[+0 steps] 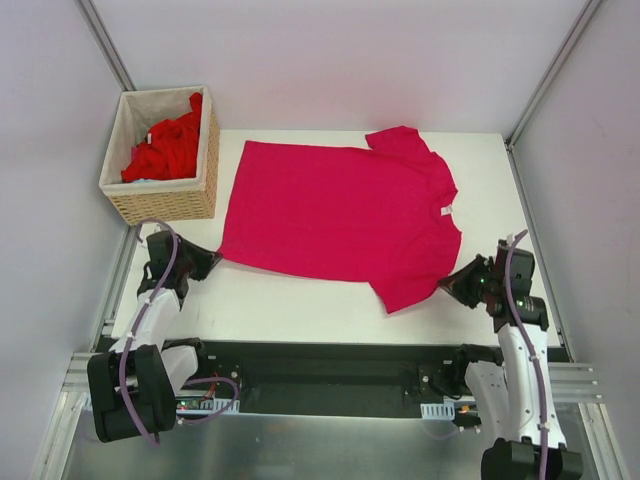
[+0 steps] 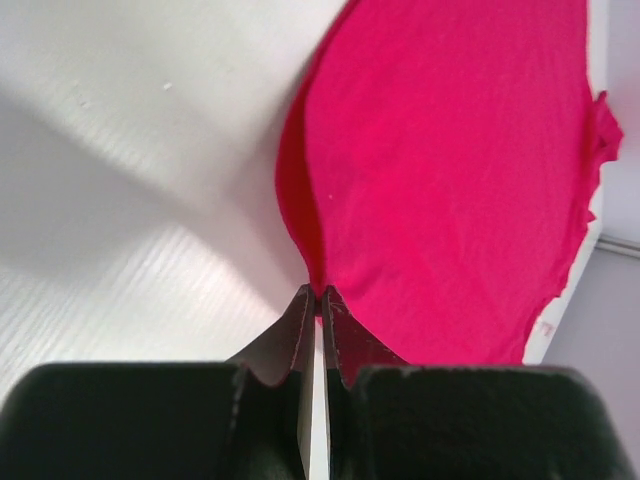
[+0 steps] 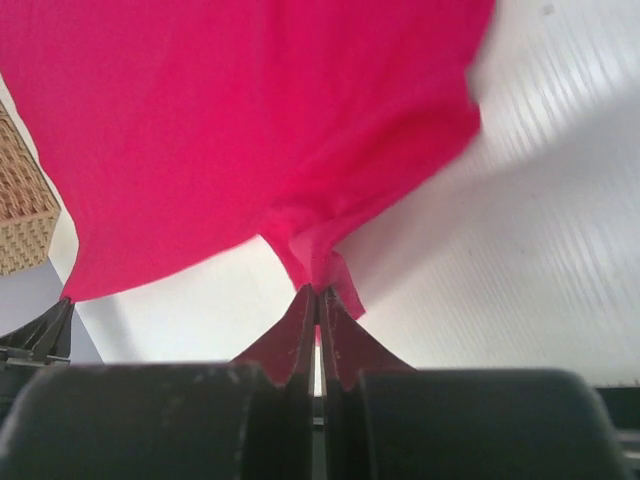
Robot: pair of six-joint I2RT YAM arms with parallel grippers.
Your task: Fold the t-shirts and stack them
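Left gripper [image 2: 318, 295]: jaws pressed together on a thin pinch of cloth at the near-left hem corner of the magenta t-shirt [image 1: 340, 205]. The corner is drawn into a small point between the black fingers, and the cloth rises slightly off the table [image 1: 300, 310] just beyond them.

Right gripper [image 3: 318, 292]: jaws likewise closed to a narrow slit, clamping a bunched fold of the same shirt at its near-right edge, beside the near sleeve. The fabric gathers into a short twisted tuft where it enters the fingers.

The magenta t-shirt lies spread across the middle of the white table, hem toward the left and collar toward the right. The white neck label [image 1: 447, 210] shows at the collar. The far sleeve points toward the back edge, the near sleeve toward the arms. The body of the shirt is mostly flat.

A woven basket [image 1: 212, 140] stands at the far-left corner, just beside the shirt's hem but apart from it. It holds the red t-shirts [image 1: 165, 150], crumpled in a heap.
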